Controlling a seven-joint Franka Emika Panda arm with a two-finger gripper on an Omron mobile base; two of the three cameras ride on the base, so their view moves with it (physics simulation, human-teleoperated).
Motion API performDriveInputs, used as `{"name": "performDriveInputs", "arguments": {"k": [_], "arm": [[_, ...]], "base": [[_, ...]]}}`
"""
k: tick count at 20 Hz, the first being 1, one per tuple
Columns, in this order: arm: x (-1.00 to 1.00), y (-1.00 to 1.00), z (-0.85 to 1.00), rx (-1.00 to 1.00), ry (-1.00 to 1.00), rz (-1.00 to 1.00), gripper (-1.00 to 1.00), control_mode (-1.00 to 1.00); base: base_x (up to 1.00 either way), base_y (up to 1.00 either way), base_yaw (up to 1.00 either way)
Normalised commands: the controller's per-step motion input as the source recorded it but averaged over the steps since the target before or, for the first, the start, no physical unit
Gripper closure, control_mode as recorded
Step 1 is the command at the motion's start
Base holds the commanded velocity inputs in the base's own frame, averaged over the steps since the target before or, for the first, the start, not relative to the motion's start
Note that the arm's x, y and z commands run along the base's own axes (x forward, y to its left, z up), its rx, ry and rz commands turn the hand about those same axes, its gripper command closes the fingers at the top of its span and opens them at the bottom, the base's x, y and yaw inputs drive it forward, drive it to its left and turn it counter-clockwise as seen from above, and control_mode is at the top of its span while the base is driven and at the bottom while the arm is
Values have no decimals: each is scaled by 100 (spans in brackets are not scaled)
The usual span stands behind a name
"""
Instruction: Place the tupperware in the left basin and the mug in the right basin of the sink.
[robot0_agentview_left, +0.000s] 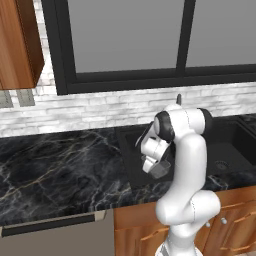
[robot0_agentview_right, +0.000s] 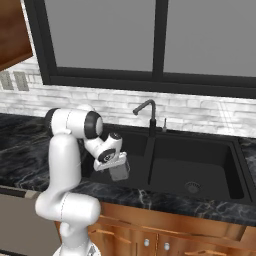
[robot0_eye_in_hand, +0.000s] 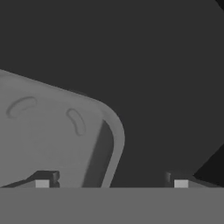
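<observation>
The translucent grey tupperware (robot0_agentview_right: 120, 171) rests just under my gripper (robot0_agentview_right: 114, 163), inside the left basin (robot0_agentview_right: 134, 145) of the black sink (robot0_agentview_right: 239, 165). From the left side the tupperware (robot0_agentview_left: 160, 169) sits below the gripper (robot0_agentview_left: 151, 165), in the left basin (robot0_agentview_left: 131, 150). In the hand view my gripper (robot0_eye_in_hand: 111, 181) is open. The tupperware (robot0_eye_in_hand: 52, 135) lies against the left fingertip (robot0_eye_in_hand: 42, 180), and a wide gap separates its rounded rim from the right one. The right basin (robot0_agentview_right: 200, 167) holds only its round drain. The mug is out of view.
A black gooseneck faucet (robot0_agentview_right: 148, 113) rises behind the divider. Dark marble counter (robot0_agentview_left: 55, 170) stretches left of the sink. A window and white brick wall stand behind, and wooden cabinets (robot0_agentview_right: 165, 230) run below the counter's front edge.
</observation>
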Motion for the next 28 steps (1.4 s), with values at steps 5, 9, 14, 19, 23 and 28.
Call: {"name": "performDriveInputs", "arguments": {"k": [5, 9, 14, 19, 23, 28], "arm": [[-6, 0, 26, 0, 0, -2, -100, -100], [-17, 0, 31, 0, 1, -10, -100, -100], [-21, -1, 38, -4, 6, -1, -100, -100], [-24, 0, 40, -9, 2, 9, -100, -100], [-26, 0, 40, -10, 0, 21, -100, -100], [-24, 0, 41, -7, 0, 30, -100, -100]], "base": [[0, 0, 0], [0, 0, 0], [0, 0, 0], [0, 0, 0], [0, 0, 0], [0, 0, 0]]}}
